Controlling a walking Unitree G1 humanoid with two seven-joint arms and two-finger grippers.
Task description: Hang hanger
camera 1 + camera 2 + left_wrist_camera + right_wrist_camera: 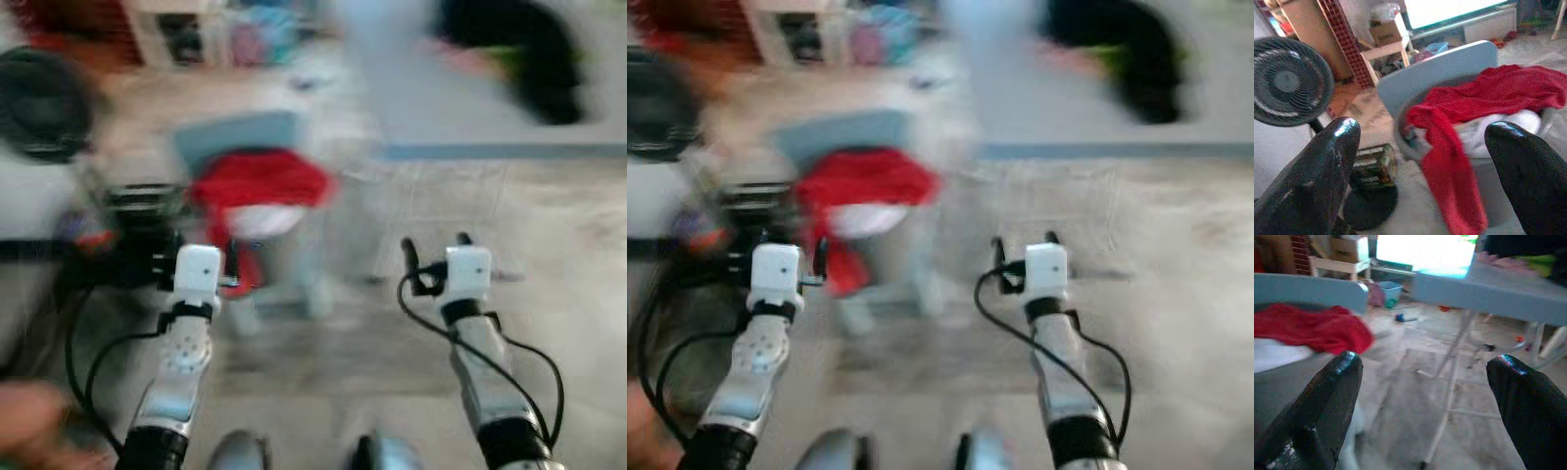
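At the far left stands a black fan point(1287, 81) on a round base, with a low stack of dark things point(1373, 169) on the floor by its foot. Next comes the left tool point(231, 257), raised in front of the robot, its two black fingers point(1312, 181) set wide apart with nothing between them. Just beyond it sits a pale grey basket point(1435, 73) on a light blue chair — a red cloth point(1488, 95) lies draped over its rim and trails down the front, on top of something white point(1498, 127). The basket is near the left tool and straight ahead of it, not touching. No hanger can be made out; the head views are blurred, and whether one lies under the cloth I cannot tell. To the right of the basket is open pale floor point(549, 294), and over it hangs the right tool point(436, 257), its fingers point(1327, 406) likewise spread apart and holding nothing. Past the right tool stands a light blue bench point(1498, 293) on thin white legs, with a dark heap point(519, 54) on its top. Behind, a low white shelf point(1383, 49) carries a cardboard box — small bits lie scattered on the floor near it.
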